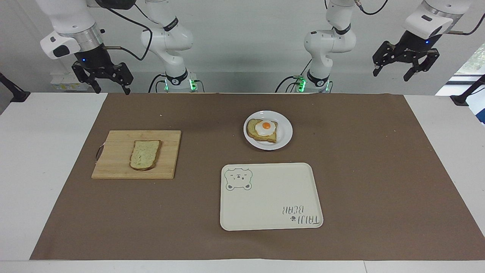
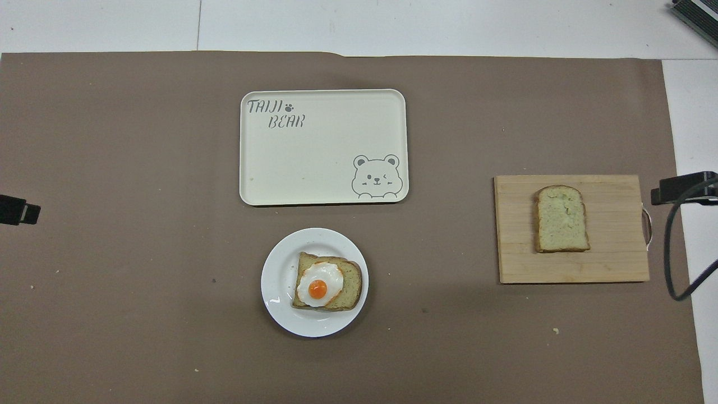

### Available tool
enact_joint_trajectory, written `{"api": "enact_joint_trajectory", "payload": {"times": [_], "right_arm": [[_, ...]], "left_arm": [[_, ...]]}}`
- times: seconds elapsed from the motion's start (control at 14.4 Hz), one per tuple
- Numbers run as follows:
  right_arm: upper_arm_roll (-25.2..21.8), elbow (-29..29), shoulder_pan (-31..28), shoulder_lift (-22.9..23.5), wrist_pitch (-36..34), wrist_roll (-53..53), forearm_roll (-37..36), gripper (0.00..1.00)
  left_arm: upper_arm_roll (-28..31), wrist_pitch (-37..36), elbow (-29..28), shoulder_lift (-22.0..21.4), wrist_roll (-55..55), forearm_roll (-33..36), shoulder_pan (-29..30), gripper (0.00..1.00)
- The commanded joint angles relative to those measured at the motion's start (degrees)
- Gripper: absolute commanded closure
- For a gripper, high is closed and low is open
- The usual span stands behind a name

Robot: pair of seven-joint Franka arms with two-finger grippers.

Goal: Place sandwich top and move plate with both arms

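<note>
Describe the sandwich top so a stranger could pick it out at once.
Find the wooden cutting board toward the right arm's end of the brown mat. The sandwich top lies flat on it, alone. It is pale and bare, unlike the egg toast on the plate.
</note>
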State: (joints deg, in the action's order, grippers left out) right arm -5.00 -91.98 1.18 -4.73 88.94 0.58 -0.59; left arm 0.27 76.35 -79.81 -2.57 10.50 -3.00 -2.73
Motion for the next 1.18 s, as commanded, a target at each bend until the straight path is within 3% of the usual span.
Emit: {"api": "enact_joint_trajectory", "payload": {"times": [0.0, 1.11], "right_arm": [[0.2, -1.1, -0.6, -0.8, 0.9, -0.8, 0.6, 0.00], [0.2, -1.8, -0.7, -1.1, 1.0, -0.9, 0.6, 0.00]], "left_arm": [[0.4, 1.3, -2.2, -1.7, -0.8, -0.5, -0.6, 0.00], [1.3, 0.6, -1.9, -1.7, -0.5, -0.3, 0.5, 0.00]]}}
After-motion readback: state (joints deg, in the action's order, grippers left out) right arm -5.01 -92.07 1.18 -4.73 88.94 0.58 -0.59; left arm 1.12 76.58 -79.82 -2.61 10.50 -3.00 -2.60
